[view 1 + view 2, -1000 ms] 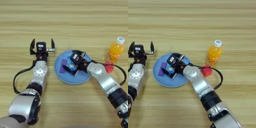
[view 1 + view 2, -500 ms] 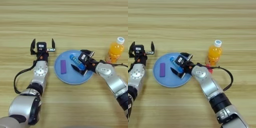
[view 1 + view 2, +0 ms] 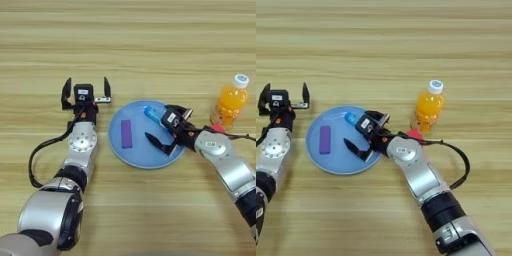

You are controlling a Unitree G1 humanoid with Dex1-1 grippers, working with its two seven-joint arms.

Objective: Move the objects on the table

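Right gripper spread wide over the smooth round blue plate; flat purple block on it, left gripper wide too.

Red cube mostly hidden behind right arm; tube partly behind right claw.

No readable text anywhere. My left gripper carries a small white mark on its black housing, and my right gripper a white sticker; neither is legible. The orange-drink bottle shows no label I can read.
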